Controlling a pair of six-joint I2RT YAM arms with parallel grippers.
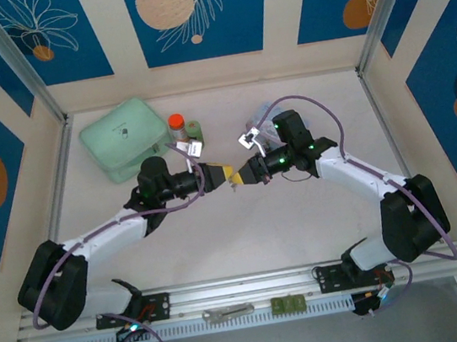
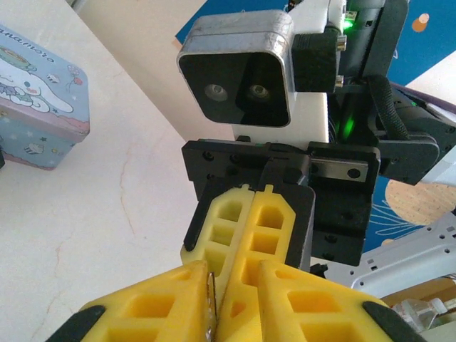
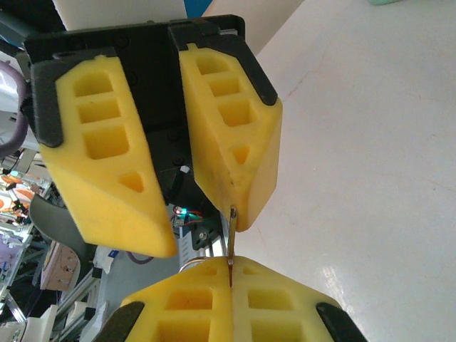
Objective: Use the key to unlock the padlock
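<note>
Right gripper point(image 3: 231, 274) is clamped on the key point(image 3: 231, 239), in the air over the table point(image 1: 246, 232) centre. Beyond it, the key's free end touches one pad of the left gripper point(image 3: 203, 235), jaws apart. Judged: a key handover. Next the left must close squarely.

Pale table point(image 1: 245, 228), pastel tin point(image 1: 124, 137), orange-capped bottle point(image 1: 176, 127)

The arms are bent inward, claws met tip to tip: the left gripper point(image 3: 201, 231) is spread, the right gripper point(image 3: 231, 266) clamped on the key point(image 3: 231, 235).
</note>
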